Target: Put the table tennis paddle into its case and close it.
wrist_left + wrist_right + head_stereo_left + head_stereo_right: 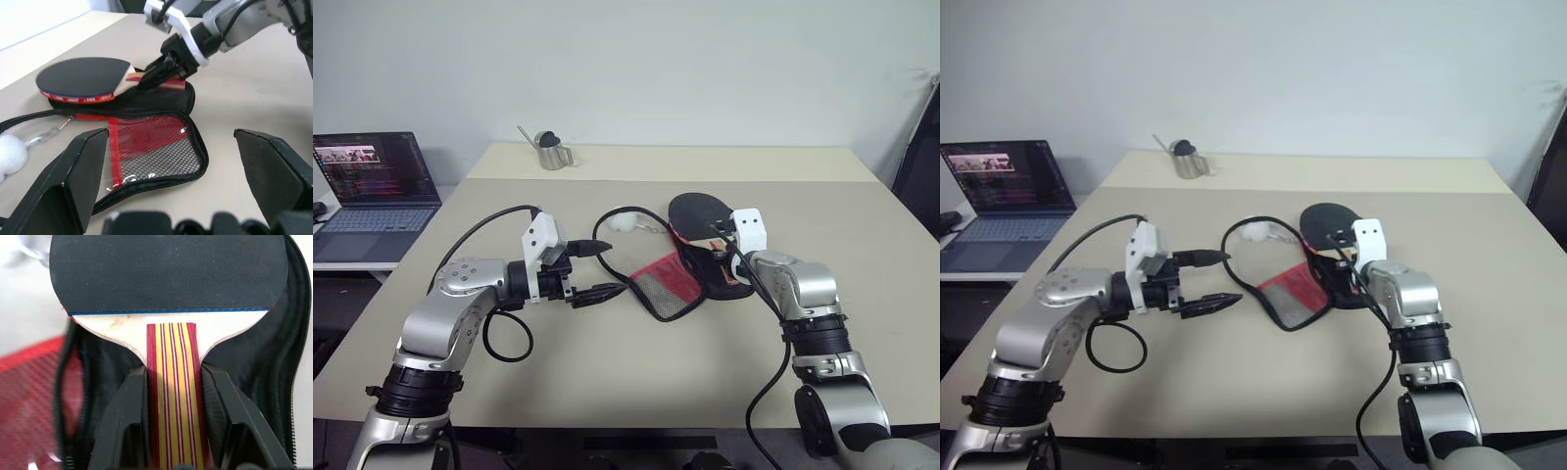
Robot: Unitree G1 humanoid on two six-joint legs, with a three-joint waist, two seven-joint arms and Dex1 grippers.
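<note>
Right gripper [171,431] is clamped on the striped wooden handle of the table tennis paddle [166,274], one black finger on each side of it, and it holds the bat over the open lower half of the case [161,100], black rubber face up and pointing away from the wrist. Whether the blade is resting on the fabric or hanging just above it cannot be told. Left gripper [590,270] is spread wide and holds nothing; it hovers just beside the case's flipped-open lid, whose red mesh pocket [146,147] lies flat on the table [607,372], facing up. At the lid's far end, the white pompom charm [624,223] sits within the loose zipper rim. Farther back, near the table's far edge, stands a small metal cup [549,151], and a laptop [374,186] sits on a lower surface off to the robot's left. By my reading the insertion is about half done: the paddle is at the case but not yet released, and the lid is not yet folded over nor the zipper run round.
</note>
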